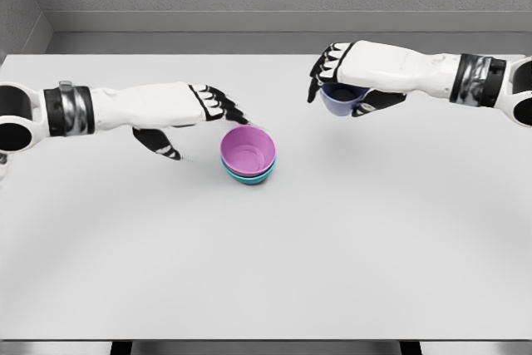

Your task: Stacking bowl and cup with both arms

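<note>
no text, label, brand, number or sign could be read anywhere on the things in the head view.

A broad, pale grey tabletop (266, 272) filled nearly the whole head view, its far edge running along a grey wall and its near edge cut by a dark strip at the bottom. Left of the middle, a teal bowl (248, 175) rested directly on the surface, with a pink bowl (247, 150) nested inside it, so that only the teal rim and lower wall showed. A soft shadow spread just beside the stack on the surface. The teal bowl appeared to sit flat, though its base was hidden from this angle.
</note>
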`<state>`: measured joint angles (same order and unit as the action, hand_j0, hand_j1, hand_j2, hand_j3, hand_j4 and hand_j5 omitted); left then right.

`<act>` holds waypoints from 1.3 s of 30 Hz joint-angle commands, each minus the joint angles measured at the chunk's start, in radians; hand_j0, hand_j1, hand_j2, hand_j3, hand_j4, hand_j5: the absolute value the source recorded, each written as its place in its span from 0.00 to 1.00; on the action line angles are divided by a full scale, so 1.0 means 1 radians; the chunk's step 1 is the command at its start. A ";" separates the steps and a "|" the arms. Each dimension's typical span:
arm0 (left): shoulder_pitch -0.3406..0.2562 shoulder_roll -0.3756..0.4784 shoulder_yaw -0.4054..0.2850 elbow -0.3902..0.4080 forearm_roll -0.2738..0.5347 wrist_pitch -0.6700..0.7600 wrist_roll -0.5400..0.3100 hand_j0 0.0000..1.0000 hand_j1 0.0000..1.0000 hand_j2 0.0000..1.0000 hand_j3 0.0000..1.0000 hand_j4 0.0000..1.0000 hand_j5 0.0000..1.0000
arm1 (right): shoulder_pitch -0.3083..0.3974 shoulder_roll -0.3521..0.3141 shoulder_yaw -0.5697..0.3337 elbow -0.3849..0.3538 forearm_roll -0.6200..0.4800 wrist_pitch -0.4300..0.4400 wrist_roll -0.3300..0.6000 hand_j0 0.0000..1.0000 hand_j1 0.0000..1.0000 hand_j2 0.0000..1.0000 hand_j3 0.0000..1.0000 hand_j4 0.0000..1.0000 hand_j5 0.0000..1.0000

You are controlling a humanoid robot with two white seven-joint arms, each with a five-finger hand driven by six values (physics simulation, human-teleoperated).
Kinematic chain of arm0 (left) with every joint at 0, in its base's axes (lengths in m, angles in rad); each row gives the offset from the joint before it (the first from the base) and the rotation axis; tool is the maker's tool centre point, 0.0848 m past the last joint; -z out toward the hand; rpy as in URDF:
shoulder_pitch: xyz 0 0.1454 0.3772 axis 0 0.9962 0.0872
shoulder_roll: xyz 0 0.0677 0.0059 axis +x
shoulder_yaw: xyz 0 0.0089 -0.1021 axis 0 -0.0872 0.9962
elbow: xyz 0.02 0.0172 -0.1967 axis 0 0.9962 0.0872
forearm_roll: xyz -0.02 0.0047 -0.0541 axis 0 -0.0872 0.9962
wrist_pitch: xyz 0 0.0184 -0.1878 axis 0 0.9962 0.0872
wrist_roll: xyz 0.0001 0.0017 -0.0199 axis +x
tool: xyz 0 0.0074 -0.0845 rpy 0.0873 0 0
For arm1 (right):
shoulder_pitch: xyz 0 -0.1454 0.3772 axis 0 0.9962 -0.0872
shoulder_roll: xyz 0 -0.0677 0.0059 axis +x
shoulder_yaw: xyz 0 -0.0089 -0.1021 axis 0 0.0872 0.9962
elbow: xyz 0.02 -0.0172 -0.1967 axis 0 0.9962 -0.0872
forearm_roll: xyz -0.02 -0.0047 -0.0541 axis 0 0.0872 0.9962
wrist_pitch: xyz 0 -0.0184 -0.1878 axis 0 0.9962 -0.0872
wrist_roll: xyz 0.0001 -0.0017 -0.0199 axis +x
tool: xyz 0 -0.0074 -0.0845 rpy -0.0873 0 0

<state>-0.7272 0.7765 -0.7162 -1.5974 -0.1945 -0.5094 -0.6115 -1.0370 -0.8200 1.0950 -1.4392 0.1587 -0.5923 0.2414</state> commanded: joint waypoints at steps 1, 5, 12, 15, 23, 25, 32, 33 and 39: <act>0.008 0.104 0.092 -0.027 0.104 -0.037 0.001 1.00 1.00 1.00 1.00 1.00 1.00 | 0.000 0.012 -0.001 0.000 -0.007 0.002 -0.001 0.60 0.60 0.60 0.60 0.60 0.60; 0.152 0.158 0.239 -0.029 0.112 -0.058 0.012 1.00 1.00 1.00 1.00 1.00 1.00 | 0.000 0.016 -0.001 -0.017 -0.007 0.002 -0.001 0.60 0.60 0.60 0.60 0.60 0.60; 0.403 0.098 0.497 -0.012 0.089 -0.101 0.246 1.00 1.00 1.00 1.00 1.00 1.00 | 0.000 0.016 -0.001 -0.096 -0.007 0.003 -0.002 0.60 0.60 0.60 0.60 0.60 0.60; 0.482 0.061 0.541 0.001 0.087 -0.101 0.246 1.00 1.00 1.00 1.00 1.00 1.00 | 0.000 0.019 -0.001 -0.104 -0.007 0.002 -0.002 0.60 0.60 0.60 0.60 0.60 0.60; 0.522 -0.062 0.593 0.050 0.086 -0.101 0.233 1.00 1.00 1.00 1.00 1.00 1.00 | 0.000 0.036 -0.001 -0.152 -0.005 0.003 -0.001 0.61 0.61 0.61 0.61 0.61 0.61; 0.522 -0.083 0.597 0.050 0.086 -0.101 0.193 1.00 1.00 1.00 1.00 1.00 1.00 | 0.000 0.039 -0.001 -0.153 -0.005 0.003 -0.001 0.61 0.61 0.61 0.61 0.61 0.61; 0.522 -0.105 0.606 0.051 0.084 -0.101 0.188 1.00 1.00 1.00 1.00 1.00 1.00 | 0.002 0.059 0.003 -0.184 -0.004 0.003 -0.001 0.61 0.61 0.61 0.61 0.61 0.61; 0.522 -0.105 0.606 0.051 0.084 -0.101 0.187 1.00 1.00 1.00 1.00 1.00 1.00 | 0.002 0.061 0.003 -0.196 -0.004 0.003 -0.001 0.61 0.61 0.61 0.61 0.61 0.61; 0.520 -0.105 0.607 0.080 0.084 -0.101 0.188 1.00 1.00 1.00 1.00 1.00 1.00 | 0.009 0.075 0.006 -0.217 -0.002 0.003 -0.001 0.62 0.62 0.62 0.62 0.62 0.62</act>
<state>-0.2071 0.6717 -0.1095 -1.5246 -0.1182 -0.6128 -0.4239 -1.0262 -0.7531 1.1010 -1.6493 0.1635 -0.5908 0.2413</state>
